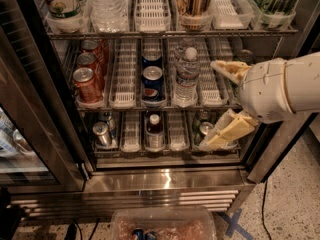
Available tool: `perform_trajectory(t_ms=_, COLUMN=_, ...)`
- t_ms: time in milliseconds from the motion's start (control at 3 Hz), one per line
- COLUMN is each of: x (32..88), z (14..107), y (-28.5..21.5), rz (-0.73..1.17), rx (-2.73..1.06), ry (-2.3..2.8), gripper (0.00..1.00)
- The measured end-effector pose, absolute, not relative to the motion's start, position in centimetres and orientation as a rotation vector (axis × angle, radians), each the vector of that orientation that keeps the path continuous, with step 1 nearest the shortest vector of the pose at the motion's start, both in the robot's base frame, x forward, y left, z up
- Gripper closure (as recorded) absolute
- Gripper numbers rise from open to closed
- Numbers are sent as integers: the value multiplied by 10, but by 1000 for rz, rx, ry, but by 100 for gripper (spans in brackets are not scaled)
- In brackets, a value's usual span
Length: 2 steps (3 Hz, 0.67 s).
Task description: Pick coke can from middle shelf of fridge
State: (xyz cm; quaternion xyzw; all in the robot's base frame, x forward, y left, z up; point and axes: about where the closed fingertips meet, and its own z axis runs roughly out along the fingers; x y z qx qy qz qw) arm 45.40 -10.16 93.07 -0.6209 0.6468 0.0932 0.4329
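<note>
Three red coke cans stand in a row in the left lane of the middle shelf (123,79), the front one (87,85) at the shelf's edge. The fridge (165,181) is open. My gripper (216,101) is at the right side of the middle shelf, apart from the coke cans. It is open and empty, with one cream finger (226,69) high and the other (225,133) low over the bottom shelf. Two blue Pepsi cans (151,81) and a water bottle (186,76) stand between it and the coke cans. The green cans are hidden behind the gripper.
The glass door (30,109) stands open at the left. Bottles and cans stand on the top shelf (150,9). Silver-topped cans and a dark bottle (154,126) stand on the bottom shelf. A clear plastic bin (165,224) sits on the floor in front.
</note>
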Motion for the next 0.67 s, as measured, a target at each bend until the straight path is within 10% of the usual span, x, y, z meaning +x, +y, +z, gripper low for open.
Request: perform_trajectory(t_ms=667, x=454, z=921, y=-90, rz=212, rx=-1512, ry=1622, gripper=0)
